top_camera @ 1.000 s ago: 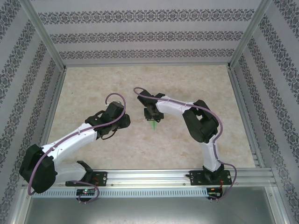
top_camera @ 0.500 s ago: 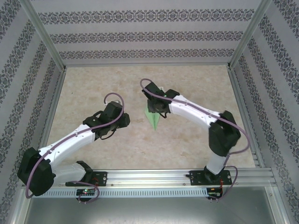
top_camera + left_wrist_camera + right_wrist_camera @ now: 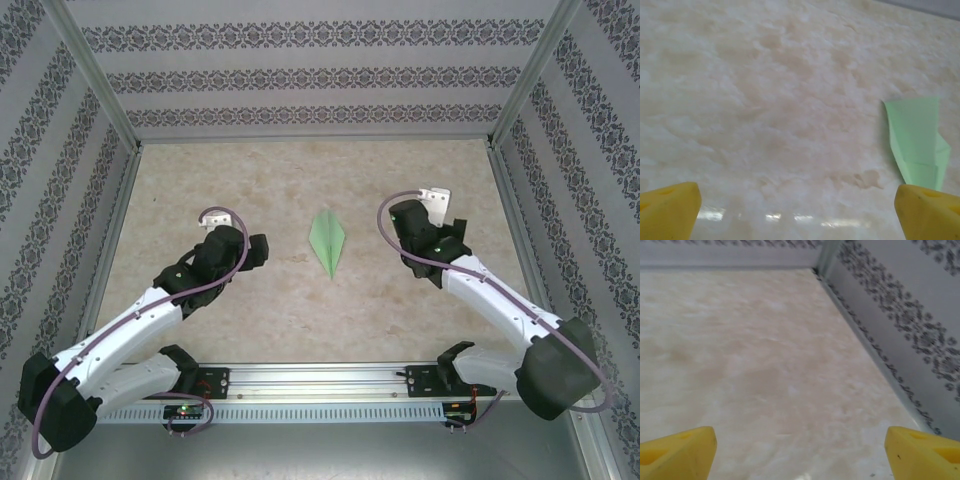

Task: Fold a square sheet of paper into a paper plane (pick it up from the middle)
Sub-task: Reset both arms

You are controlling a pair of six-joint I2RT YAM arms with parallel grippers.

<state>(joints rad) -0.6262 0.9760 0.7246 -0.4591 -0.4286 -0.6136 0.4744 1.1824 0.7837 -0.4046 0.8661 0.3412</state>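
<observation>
Right hand (image 3: 800, 452): jaws wide now, nothing btwn the yellow fingertips (image 3: 677, 450), just bare bench (image 3: 765, 365) w/ the patterned wall (image 3: 900, 305) beyond. A sec ago it sat narrow, right over the paper plane at mid-bench. Since then it has let go & swung off to the right, well apart from the paper.

Left hand (image 3: 799, 210): opened too, but wasn't over the paper. It went from narrow to wide, is empty, and has pulled back toward the near-left.

Paper plane (image 3: 328, 240): lies flat & free on the bench, approx midway btwn the two hands. Long point faces the near edge, centre crease visible. In the left wrist view its pale green edge shows at far right, ahead of that fingertip, not touching.

Meaning: both hands opening together & retreating reads as the put-down. Folding looks done, so the task is prob at or v. near its end, w/ the arms heading back to rest.
</observation>
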